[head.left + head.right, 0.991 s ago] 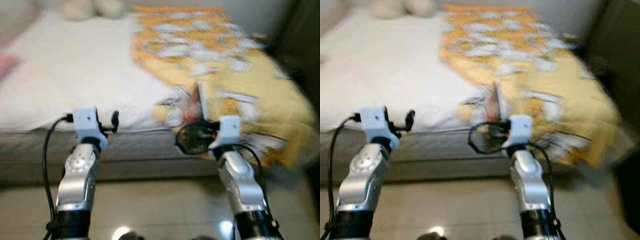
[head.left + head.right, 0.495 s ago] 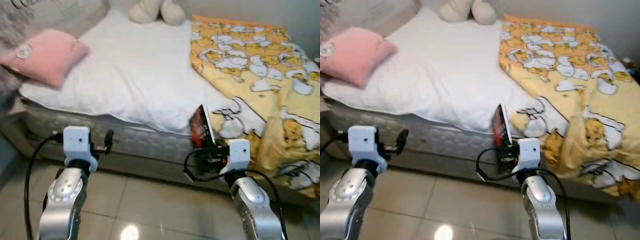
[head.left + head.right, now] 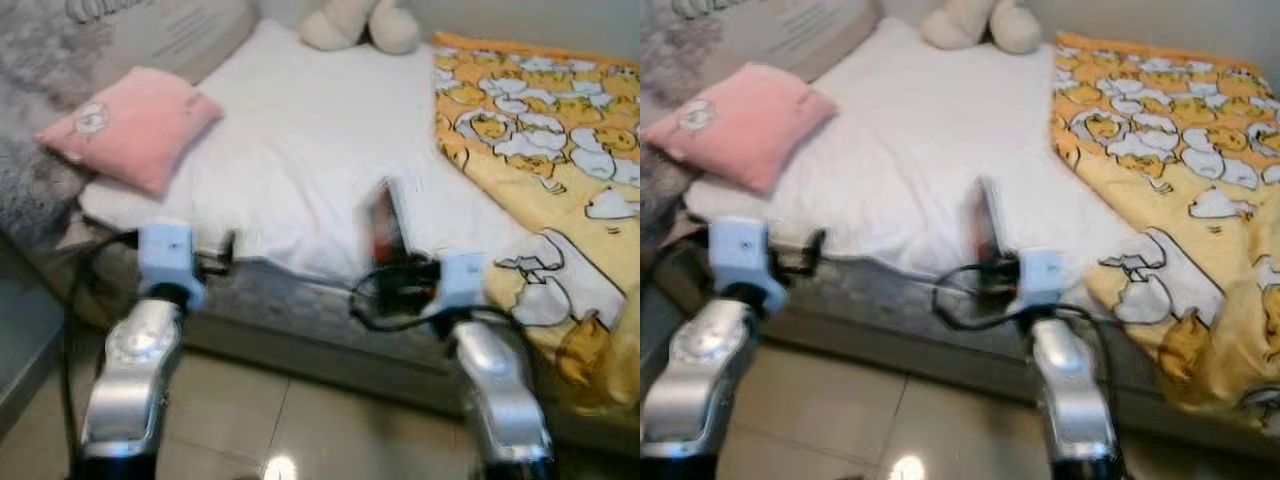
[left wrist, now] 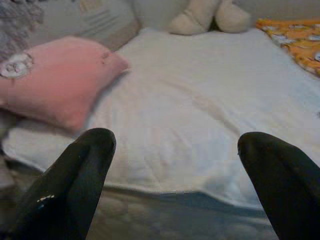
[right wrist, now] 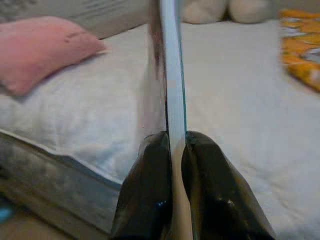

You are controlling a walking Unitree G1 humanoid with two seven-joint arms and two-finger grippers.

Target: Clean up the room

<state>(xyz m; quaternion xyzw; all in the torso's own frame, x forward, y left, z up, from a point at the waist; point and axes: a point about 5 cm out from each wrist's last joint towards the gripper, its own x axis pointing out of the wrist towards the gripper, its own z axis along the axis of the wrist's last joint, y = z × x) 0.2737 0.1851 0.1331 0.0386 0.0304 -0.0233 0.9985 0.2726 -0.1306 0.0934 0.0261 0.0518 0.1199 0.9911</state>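
My right gripper (image 3: 392, 268) is shut on a thin red book (image 3: 384, 222), held upright on its edge just in front of the bed's near side. In the right wrist view the book (image 5: 170, 75) stands edge-on, pinched between the two black fingers (image 5: 147, 190). My left gripper (image 3: 226, 246) is raised before the mattress edge, and its fingers (image 4: 75, 180) stand wide apart with nothing between them. A white bed (image 3: 310, 140) lies ahead, with a pink pillow (image 3: 130, 125) on its left part.
A yellow patterned blanket (image 3: 550, 160) covers the bed's right side and hangs over the edge. A cream plush toy (image 3: 360, 25) sits at the head. Grey cushions (image 3: 60, 60) are at the far left. Tiled floor (image 3: 300, 430) lies under me.
The camera has swung left, so the bed and pillow sit further right in the picture. The right gripper still grips the book, which now looks blurred.
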